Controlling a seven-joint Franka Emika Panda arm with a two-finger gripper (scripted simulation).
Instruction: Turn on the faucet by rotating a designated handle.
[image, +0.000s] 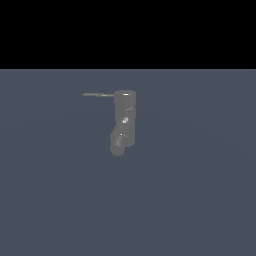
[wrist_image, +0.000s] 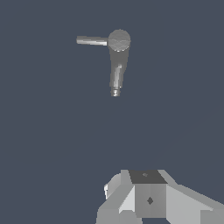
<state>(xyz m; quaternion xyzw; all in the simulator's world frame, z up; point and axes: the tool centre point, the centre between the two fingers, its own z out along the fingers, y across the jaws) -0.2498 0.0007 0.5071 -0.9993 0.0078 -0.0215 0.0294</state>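
Observation:
The faucet (image: 125, 117) is a small dull grey upright cylinder on the dark blue-grey floor, with a stubby round-ended spout (image: 118, 145) angling out at its lower end. Its handle (image: 98, 94), a thin straight rod, sticks out from the cylinder's top toward the exterior view's left. The wrist view looks down on the faucet (wrist_image: 118, 57), its handle (wrist_image: 92, 41) and its spout (wrist_image: 115, 85). My gripper (wrist_image: 146, 176) shows only in the wrist view, well apart from the faucet. Its fingers form one block with no gap and hold nothing. The arm is out of the exterior view.
A flat blue-grey floor (image: 200, 200) surrounds the faucet on all sides. A black band fills the upper part of the exterior view.

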